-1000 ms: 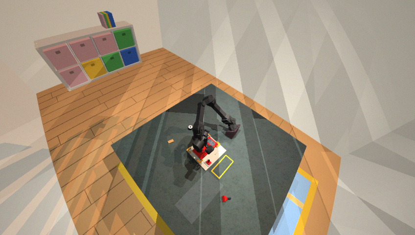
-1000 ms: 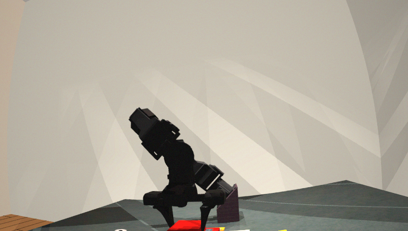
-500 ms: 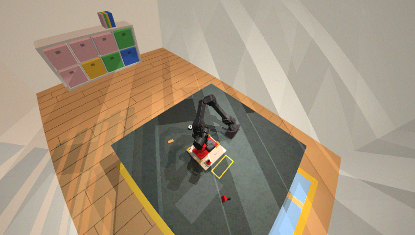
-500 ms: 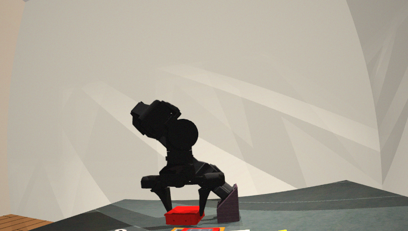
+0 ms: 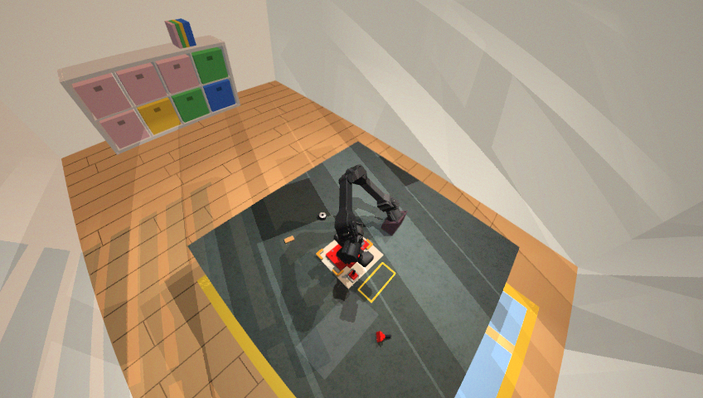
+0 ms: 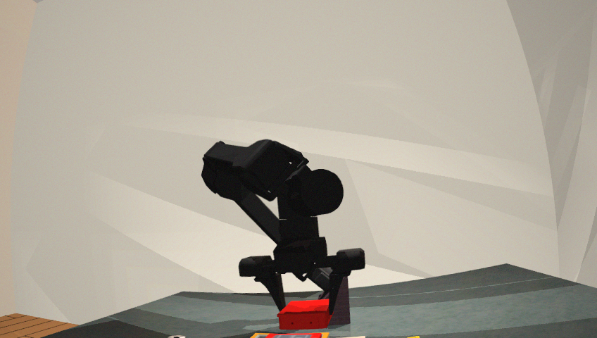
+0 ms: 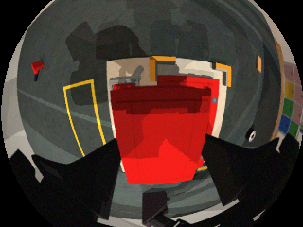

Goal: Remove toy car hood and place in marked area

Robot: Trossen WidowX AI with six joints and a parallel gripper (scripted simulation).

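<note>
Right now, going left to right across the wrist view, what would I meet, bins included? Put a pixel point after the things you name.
Red piece (image 5: 380, 337) (image 7: 37, 66) → yellow outline (image 5: 388, 267) (image 6: 413, 336) (image 7: 78, 84) → hood (image 6: 303, 316) (image 7: 158, 156) → wheel (image 5: 319, 215) (image 6: 176, 336) (image 7: 249, 137) → orange block (image 5: 288, 240) (image 7: 258, 62) → coloured bins (image 5: 158, 118) (image 7: 289, 90). The car is left out, since the hood overlaps it.

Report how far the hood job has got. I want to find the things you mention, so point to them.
Lifted off: the red hood (image 6: 303, 314) (image 7: 158, 137) is up in the air over the pale board (image 5: 377, 248) (image 7: 114, 68).
In hand: the jaws are shut on it, one finger at each side.
Left: carry it to the yellow outline (image 5: 365, 295) (image 7: 70, 115), where nothing lies inside yet, set it down, open the jaws and back away.
</note>
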